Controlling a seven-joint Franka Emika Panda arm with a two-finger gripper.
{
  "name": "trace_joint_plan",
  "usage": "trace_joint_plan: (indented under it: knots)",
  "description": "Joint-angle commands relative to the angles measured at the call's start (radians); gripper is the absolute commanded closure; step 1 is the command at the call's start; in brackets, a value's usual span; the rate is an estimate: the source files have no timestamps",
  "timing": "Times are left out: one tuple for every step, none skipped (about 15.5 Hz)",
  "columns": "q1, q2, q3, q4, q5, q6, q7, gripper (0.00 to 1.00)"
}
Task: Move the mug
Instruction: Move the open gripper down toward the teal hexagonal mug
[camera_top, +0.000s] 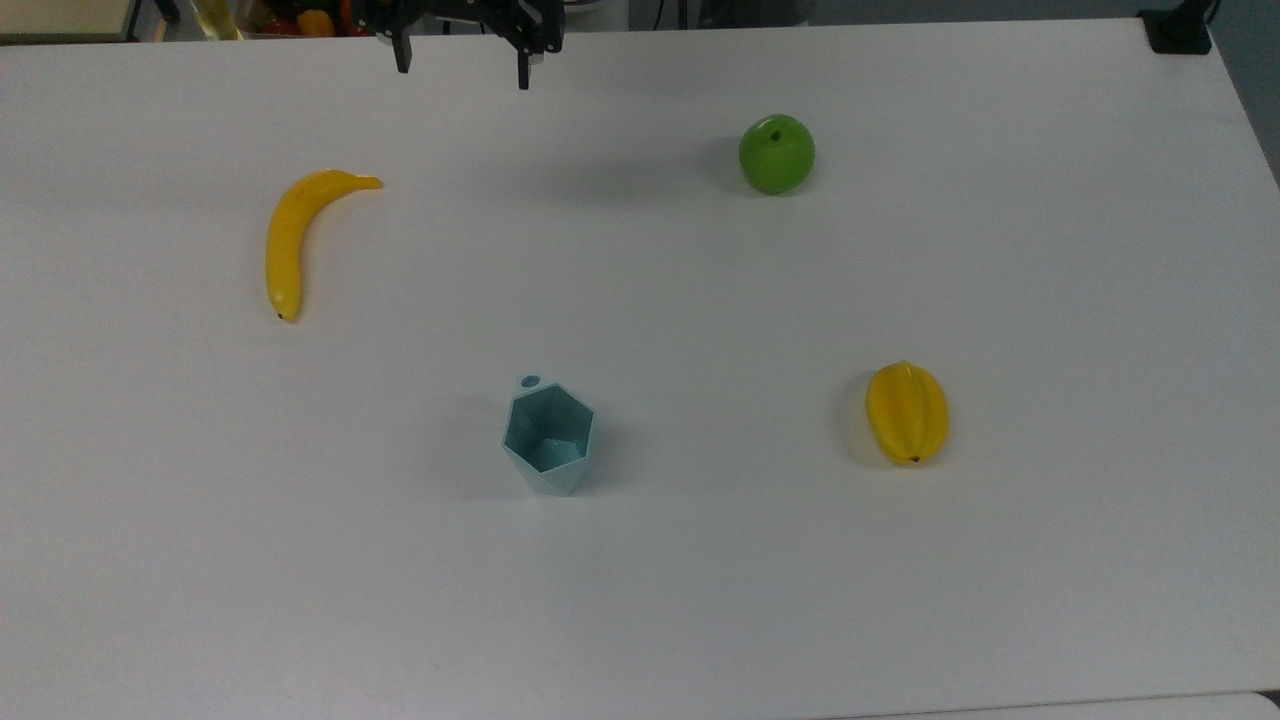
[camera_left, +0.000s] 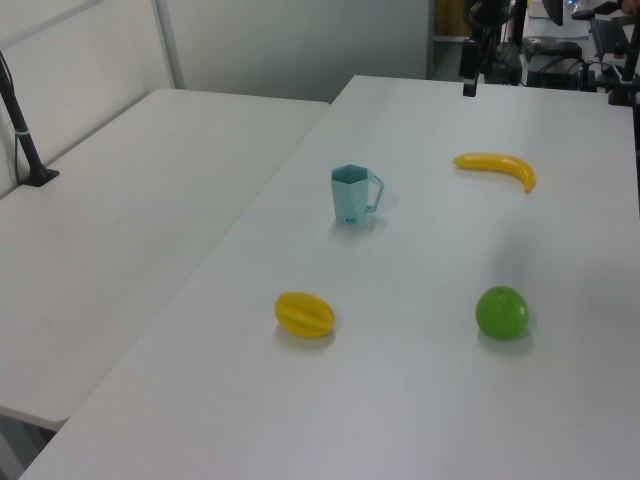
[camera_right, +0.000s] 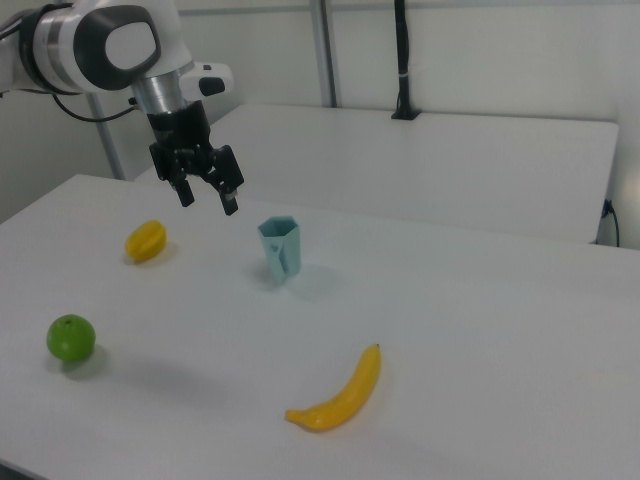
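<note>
One small mug (camera_top: 548, 438) stands upright mid-table toward the top view's near edge, probably light, rigid and slick-walled, best pinched across opposite facets below the rim, while the gripper (camera_right: 206, 196) hangs wide apart above.

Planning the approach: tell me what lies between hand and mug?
Nothing: bare table between the hand and the mug, seen in the top view.

Mug (camera_top: 548, 438) between banana (camera_top: 292, 240) and starfruit (camera_top: 907, 412)
</note>
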Motion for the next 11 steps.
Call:
trace_joint_plan:
  knots:
    - [0.015, -0.003, -0.007, -0.024, -0.002, -0.011, 0.015, 0.00]
    - [0.014, -0.002, -0.007, -0.024, 0.000, -0.011, 0.016, 0.00]
    - [0.015, -0.002, -0.007, -0.024, 0.000, -0.011, 0.015, 0.00]
    - [0.012, -0.002, -0.007, -0.026, 0.000, -0.010, 0.015, 0.00]
    - [0.012, 0.001, -0.007, -0.026, 0.000, -0.002, 0.015, 0.00]
    - [0.011, 0.011, -0.007, -0.024, 0.000, 0.004, 0.006, 0.00]
    - [0.009, 0.022, -0.007, -0.018, 0.001, 0.024, -0.005, 0.00]
    - [0.008, 0.031, -0.007, -0.018, 0.001, 0.070, -0.029, 0.00]
    - [0.008, 0.047, -0.007, -0.018, 0.004, 0.113, -0.063, 0.00]
    - [0.008, 0.076, -0.007, -0.015, 0.006, 0.166, -0.109, 0.00]
    - [0.008, 0.097, -0.007, -0.013, 0.006, 0.209, -0.128, 0.00]
